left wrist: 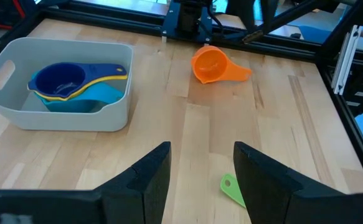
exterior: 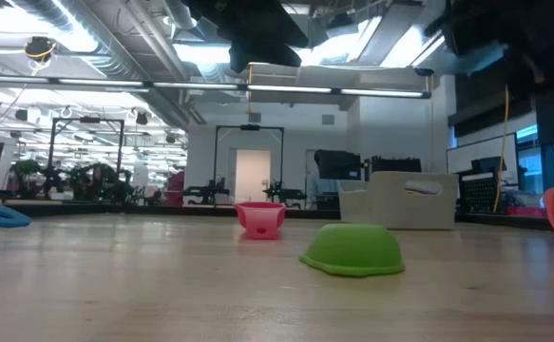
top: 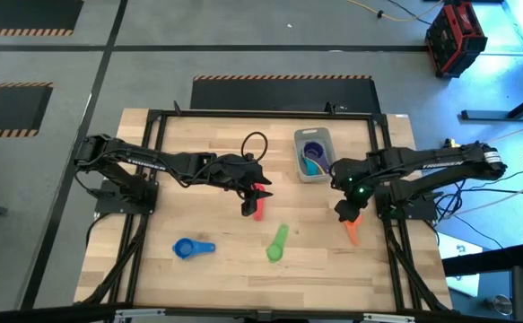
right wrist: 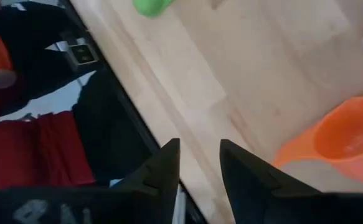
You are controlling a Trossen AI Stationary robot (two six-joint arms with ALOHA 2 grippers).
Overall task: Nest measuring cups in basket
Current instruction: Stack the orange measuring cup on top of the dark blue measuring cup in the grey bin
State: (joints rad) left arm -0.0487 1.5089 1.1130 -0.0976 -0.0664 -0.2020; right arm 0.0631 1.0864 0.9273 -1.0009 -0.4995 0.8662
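The grey basket [top: 312, 170] stands near the table's far edge and holds purple, yellow and teal measuring cups nested [left wrist: 75, 87]. The red cup [top: 259, 209] stands upright mid-table [exterior: 260, 218]. My left gripper [top: 250, 192] hovers open above it, and the red cup is out of the left wrist view, where the gripper [left wrist: 200, 180] shows. The green cup [top: 277, 244] lies bowl-down [exterior: 353, 249]. The blue cup [top: 192, 248] lies toward the near left. The orange cup [top: 352, 231] lies on the right. My right gripper [top: 345, 212] is part open well above it [right wrist: 200, 165].
A black frame rail [top: 265, 114] runs around the table. A black cable loop [top: 255, 142] rises from the left gripper. Bare wood [top: 189, 202] shows on the left half and along the near edge.
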